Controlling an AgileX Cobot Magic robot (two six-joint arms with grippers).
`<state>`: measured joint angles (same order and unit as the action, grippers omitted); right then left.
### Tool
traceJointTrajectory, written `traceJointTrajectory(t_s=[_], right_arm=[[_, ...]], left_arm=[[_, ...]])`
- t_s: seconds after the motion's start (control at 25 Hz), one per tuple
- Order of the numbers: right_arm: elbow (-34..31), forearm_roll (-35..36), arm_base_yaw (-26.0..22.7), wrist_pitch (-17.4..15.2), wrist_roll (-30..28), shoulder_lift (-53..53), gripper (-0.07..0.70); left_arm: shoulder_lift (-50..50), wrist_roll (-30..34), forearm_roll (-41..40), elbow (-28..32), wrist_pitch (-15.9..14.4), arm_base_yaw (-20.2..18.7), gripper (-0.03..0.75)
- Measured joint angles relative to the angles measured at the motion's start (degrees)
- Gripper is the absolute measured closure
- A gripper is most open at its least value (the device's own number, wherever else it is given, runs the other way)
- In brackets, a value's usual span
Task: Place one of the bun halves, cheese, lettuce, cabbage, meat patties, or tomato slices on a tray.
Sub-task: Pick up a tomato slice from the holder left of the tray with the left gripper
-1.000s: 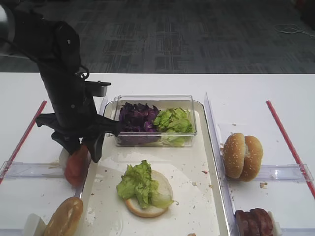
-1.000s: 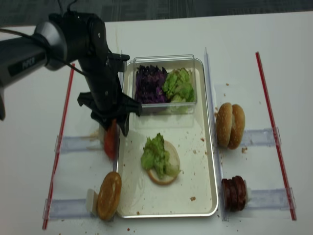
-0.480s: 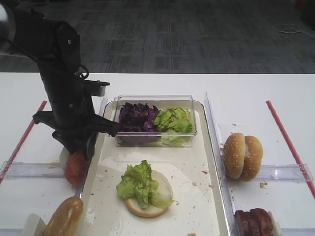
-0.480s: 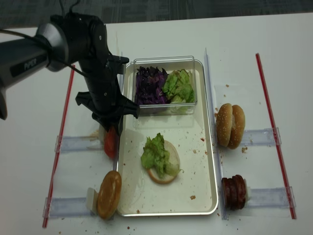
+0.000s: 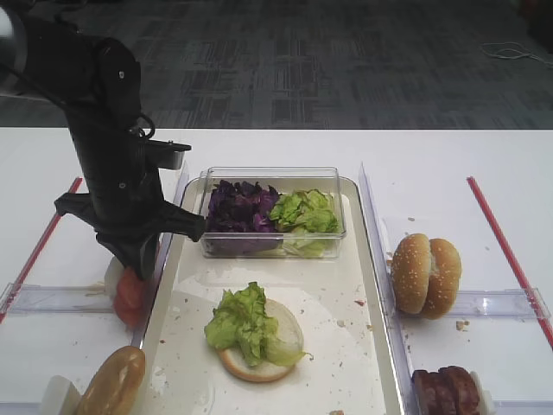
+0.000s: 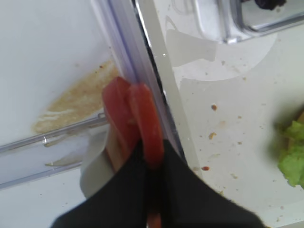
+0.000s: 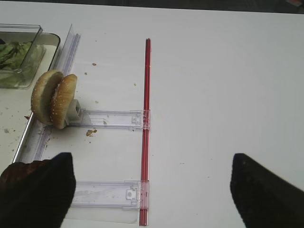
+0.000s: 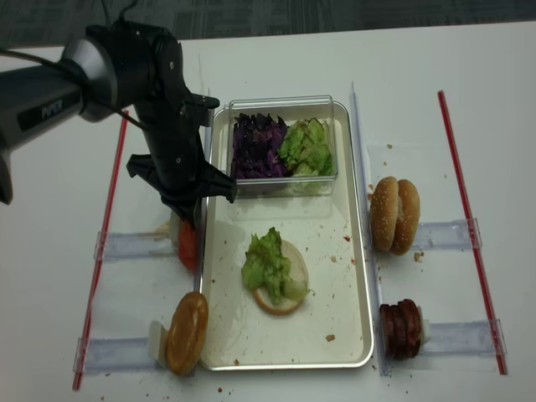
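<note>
**Tomato slice clamped at rack beside tray**

Tomato slices point(image 6: 130, 121) stand on edge in the clear rack point(image 5: 52, 298) on the left of the tabletop point(image 8: 50, 218), just outside the left rim of the tray point(image 5: 346, 346). The left end effector point(image 6: 151, 175) points down over them with its dark fingers point(image 6: 123, 194) closed on the rightmost slice; the left wrist view shows the slice pinched between the two pads. A second slice leans against it on the rack side. A brownish smear marks the tabletop by the rack.

The tray lies at centre, speckled with crumbs. At its near middle sits one bun half point(image 5: 263, 359), cut face up, with a lettuce leaf point(image 5: 242, 324) on top. At the far end of the tray stands a clear plastic tub point(image 5: 272, 212) holding purple cabbage point(image 5: 240, 207) on the left and lettuce on the right.

Another bun half point(image 8: 187, 332) stands on edge in the lower left rack, touching the tray's left rim. Right of the tray, two sesame bun halves point(image 5: 426, 275) stand on edge together in a rack, and meat patties point(image 8: 400, 330) stand in the rack nearer the camera.

The right end effector point(image 7: 152, 190) hangs above the right part of the tabletop, well apart from the food; its two dark fingers stand wide apart with nothing between them. Red strips point(image 7: 146, 123) run along both sides of the work area.
</note>
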<state>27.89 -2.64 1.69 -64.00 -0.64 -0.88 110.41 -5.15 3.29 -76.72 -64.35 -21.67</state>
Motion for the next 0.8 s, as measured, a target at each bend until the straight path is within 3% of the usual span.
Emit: traceJointTrajectory(t_s=[0.36,0.64,0.8], right_arm=[[0.0,0.0,0.0,0.0,0.0,0.0,-0.053],[0.0,0.0,0.0,0.0,0.0,0.0,-0.053],[0.0,-0.1,0.0,0.0,0.0,0.0,-0.054]], left_arm=[[-0.2,0.0,0.0,0.0,-0.1,0.0,0.692],[-2.0,0.0,-0.1,-3.6,-4.2,0.0,0.692],[-2.6,0.0,-0.2,-6.3,-4.8,0.0,0.692]])
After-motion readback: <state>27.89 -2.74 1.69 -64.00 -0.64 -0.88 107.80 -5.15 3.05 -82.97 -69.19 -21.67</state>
